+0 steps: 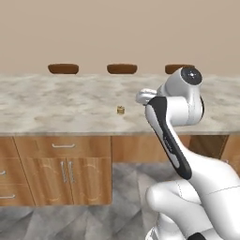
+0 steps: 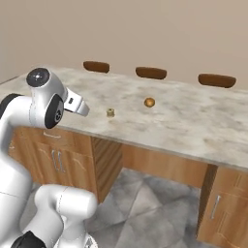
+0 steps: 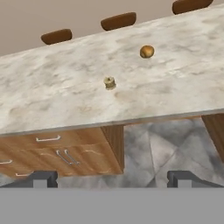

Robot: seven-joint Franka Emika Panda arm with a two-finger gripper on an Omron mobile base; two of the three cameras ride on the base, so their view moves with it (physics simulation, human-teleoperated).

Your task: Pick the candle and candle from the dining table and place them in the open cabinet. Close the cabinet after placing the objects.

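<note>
A short, stubby golden-tan candle (image 1: 120, 109) (image 2: 110, 112) (image 3: 109, 82) stands alone near the middle of the dining table (image 1: 56, 101) (image 2: 193, 126) (image 3: 57, 92), a long counter with a marbled beige-grey top. My gripper (image 3: 113, 179) is open with nothing between its fingers. It hangs in front of the table's near edge, well short of the candle and looking across at it. The arm's wrist (image 1: 146, 96) (image 2: 75, 104) sits well above tabletop height. The cabinet is out of view.
A small orange ball (image 2: 149, 102) (image 3: 147, 51) lies beyond the candle to its right. Three brown stool seats (image 1: 122, 69) (image 2: 151, 72) line the table's far side. Wooden drawers and doors (image 1: 63, 168) fill the left underside, with an open gap (image 3: 166, 140) beside them.
</note>
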